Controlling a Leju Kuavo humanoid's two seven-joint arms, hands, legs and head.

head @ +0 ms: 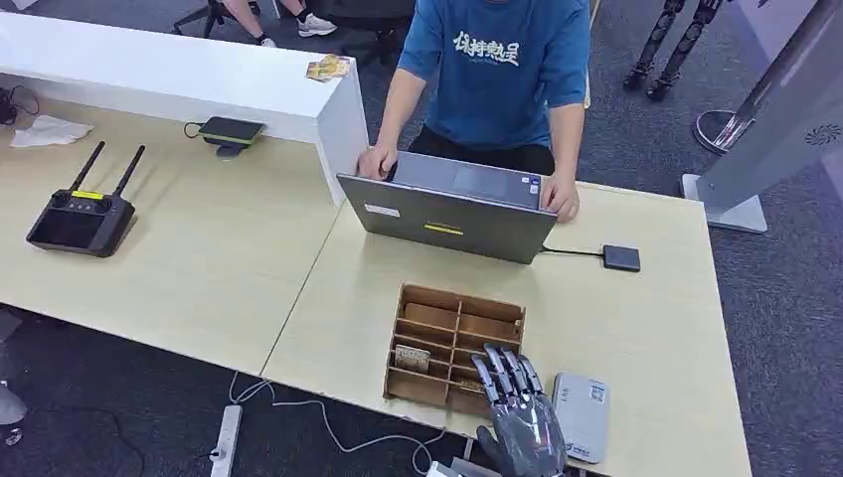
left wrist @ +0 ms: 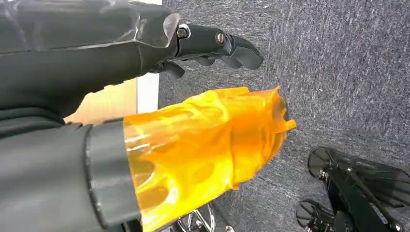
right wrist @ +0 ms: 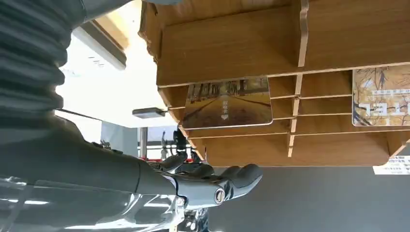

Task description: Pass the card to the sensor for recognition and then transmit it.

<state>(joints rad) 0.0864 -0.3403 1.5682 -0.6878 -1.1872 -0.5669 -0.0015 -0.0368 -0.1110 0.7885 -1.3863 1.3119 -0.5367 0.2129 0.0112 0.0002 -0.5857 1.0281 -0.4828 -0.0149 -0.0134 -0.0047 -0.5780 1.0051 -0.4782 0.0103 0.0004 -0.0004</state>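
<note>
— Biggest first?
— Pale wooden table [head: 646, 328], spanning the head view, butted against a second desk [head: 199, 248] on the left. Behind that desk, a long white counter [head: 149, 79].

— And at the far edge?
— A person in a blue shirt [head: 497, 60], leaning in, both hands resting on an open grey laptop [head: 447, 214]. Lid turned toward the robot.

— Next down in size?
— Wooden rack [head: 452, 343] of open compartments, lying flat near the table's front edge, well apart from the laptop. Off on the left desk, a black remote controller [head: 82, 217] with two antennas.

— The hands, then?
— Right hand [head: 517, 407] poised over the rack's near right corner, fingers stretched forward and side by side, holding nothing. From the right wrist, fingertips [right wrist: 241, 176] slightly curled, apart from the wood. Left hand [left wrist: 208, 43] hanging over grey carpet, dark fingers loosely bent, thumb under an orange cover [left wrist: 203, 150] set apart, nothing between them.

— Smaller things beside the rack?
— Grey flat device [head: 582, 415] just right of the right hand. Farther back, a small black box [head: 621, 258], wired to the laptop.

— And the task's thing?
— Card [right wrist: 227, 102] printed with a tree-lined road, lying in a compartment of the rack, ungripped. Second card [head: 413, 358] in a left-column compartment.
</note>
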